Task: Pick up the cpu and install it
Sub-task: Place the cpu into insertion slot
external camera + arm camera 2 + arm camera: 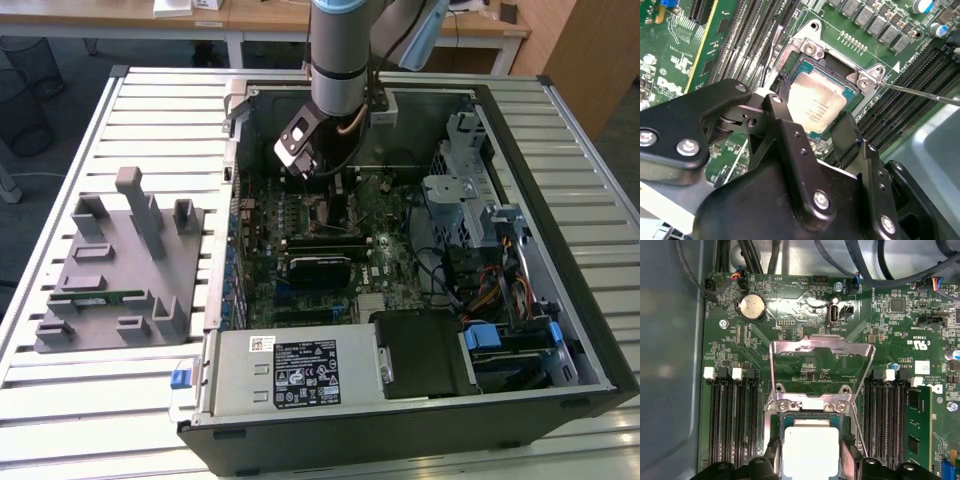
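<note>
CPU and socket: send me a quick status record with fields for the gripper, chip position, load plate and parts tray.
gripper: open, with its fingers either side of the cpu
cpu position: at the open socket, inside its frame; whether it is fully seated cannot be told
load plate: flipped up, clear of the socket
grey tray: beside the computer case, at the exterior view's left, with a green memory stick in it
</note>
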`<state>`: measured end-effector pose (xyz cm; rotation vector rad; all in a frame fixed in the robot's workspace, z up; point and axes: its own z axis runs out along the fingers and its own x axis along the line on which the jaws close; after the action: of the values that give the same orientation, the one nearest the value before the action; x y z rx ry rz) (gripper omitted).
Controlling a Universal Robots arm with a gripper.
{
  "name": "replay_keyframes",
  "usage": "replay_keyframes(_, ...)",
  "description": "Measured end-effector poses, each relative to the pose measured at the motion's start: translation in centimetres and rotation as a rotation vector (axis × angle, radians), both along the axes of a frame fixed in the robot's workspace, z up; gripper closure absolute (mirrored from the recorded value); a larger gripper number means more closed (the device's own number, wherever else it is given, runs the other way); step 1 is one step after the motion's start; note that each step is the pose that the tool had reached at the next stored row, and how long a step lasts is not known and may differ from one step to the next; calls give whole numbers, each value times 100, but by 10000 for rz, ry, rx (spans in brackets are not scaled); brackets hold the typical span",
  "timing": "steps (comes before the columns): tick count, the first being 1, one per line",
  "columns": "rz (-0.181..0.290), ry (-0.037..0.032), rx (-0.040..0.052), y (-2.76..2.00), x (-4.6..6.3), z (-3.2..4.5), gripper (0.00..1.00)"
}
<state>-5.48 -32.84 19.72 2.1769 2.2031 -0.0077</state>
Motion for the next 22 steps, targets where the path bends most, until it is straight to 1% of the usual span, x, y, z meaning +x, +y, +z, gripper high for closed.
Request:
replay_keyframes(4,-1,-1,2,0,0,84,42)
replay_keyframes(6,0,1,1,0,0,131,54)
replay_keyframes(7,0,0,2,0,0,148,54)
replay_keyframes(10,0,4,1,0,0,186,71)
replay_keyframes(11,0,4,1,0,0,197,71)
replay_keyframes(13,0,4,1,0,0,218,83)
replay_keyframes(14,0,4,1,0,0,228,83)
replay_keyframes(15,0,4,1,0,0,237,89)
replay_keyframes(22,0,4,1,0,0,313,89)
